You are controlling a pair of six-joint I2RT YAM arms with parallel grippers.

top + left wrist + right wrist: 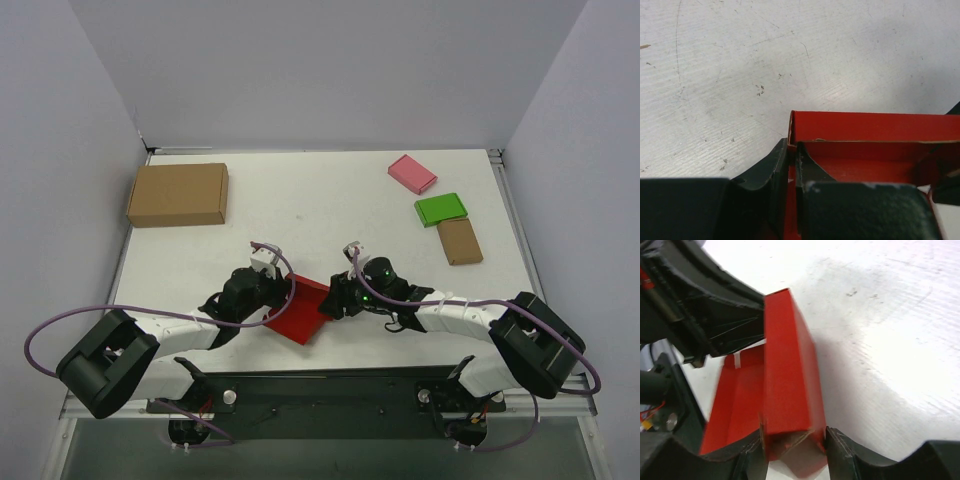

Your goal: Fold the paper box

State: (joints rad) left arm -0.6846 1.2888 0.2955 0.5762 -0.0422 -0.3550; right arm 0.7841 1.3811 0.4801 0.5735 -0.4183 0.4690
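The left gripper (791, 161) pinches an upright side wall of the paper box (300, 316) between nearly closed jaws. The right gripper (792, 442) straddles the box's other end, with its jaws still closing. The box sits on the table (320, 200) near the front edge, between both arms.
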